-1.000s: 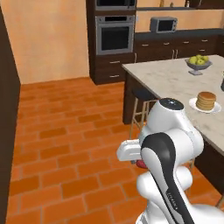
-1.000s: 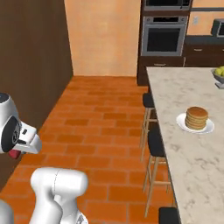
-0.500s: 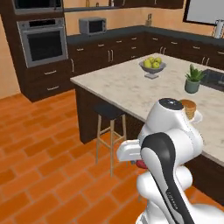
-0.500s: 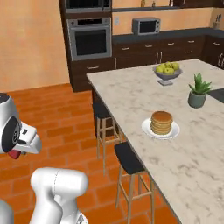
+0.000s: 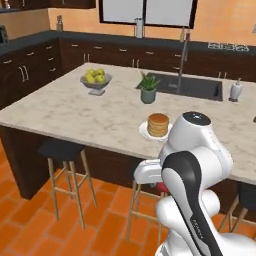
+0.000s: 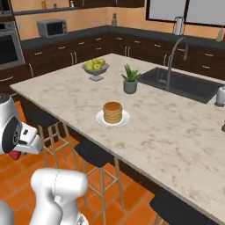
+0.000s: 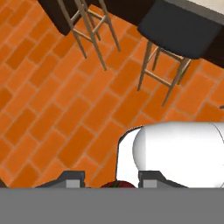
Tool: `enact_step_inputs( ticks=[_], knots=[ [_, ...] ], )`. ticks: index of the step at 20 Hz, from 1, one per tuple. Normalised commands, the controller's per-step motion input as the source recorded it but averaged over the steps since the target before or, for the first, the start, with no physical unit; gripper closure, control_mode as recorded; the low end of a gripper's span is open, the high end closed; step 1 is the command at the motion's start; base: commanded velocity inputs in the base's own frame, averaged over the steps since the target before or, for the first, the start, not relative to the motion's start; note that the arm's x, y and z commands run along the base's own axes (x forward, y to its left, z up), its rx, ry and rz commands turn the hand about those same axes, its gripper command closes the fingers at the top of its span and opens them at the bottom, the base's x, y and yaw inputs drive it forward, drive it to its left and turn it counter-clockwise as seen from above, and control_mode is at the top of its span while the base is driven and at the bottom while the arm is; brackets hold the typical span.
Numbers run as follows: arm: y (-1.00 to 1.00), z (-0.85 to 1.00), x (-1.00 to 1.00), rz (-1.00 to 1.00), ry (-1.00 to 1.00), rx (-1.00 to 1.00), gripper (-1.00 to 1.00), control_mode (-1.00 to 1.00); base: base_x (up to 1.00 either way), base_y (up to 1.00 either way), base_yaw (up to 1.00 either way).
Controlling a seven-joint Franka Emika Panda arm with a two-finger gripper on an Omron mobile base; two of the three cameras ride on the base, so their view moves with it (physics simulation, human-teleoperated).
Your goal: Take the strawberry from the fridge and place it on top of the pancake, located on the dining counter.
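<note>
- Beige marbled dining counter fills the middle of the kitchen, and the pancake on its white plate sits near the counter's front edge, with nothing on top of it yet.
- Gripper hangs beside the robot body, above the level of the counter top, with fingers pressed on the strawberry, a small red spot between the tips; I judge it is carried so for the drive.
- Behind the pancake stand a small potted plant and a fruit bowl; the dark sink lies further back.
- Black stools stand in front of the counter under its edge, so the arm must probably pass over them and the rim to reach the pancake.
</note>
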Motion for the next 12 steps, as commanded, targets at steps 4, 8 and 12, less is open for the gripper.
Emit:
enact_step_inputs(
  ticks=[4,8,12],
  knots=[
    [0.0,0.0,0.0,0.0,0.0,0.0,1.0,1.0,0.44,0.43,-0.64],
    [0.0,0.0,0.0,0.0,0.0,0.0,1.0,1.0,0.41,0.36,-0.64],
    [0.0,0.0,0.0,0.0,0.0,0.0,1.0,1.0,0.47,0.64,-0.56]
  ],
)
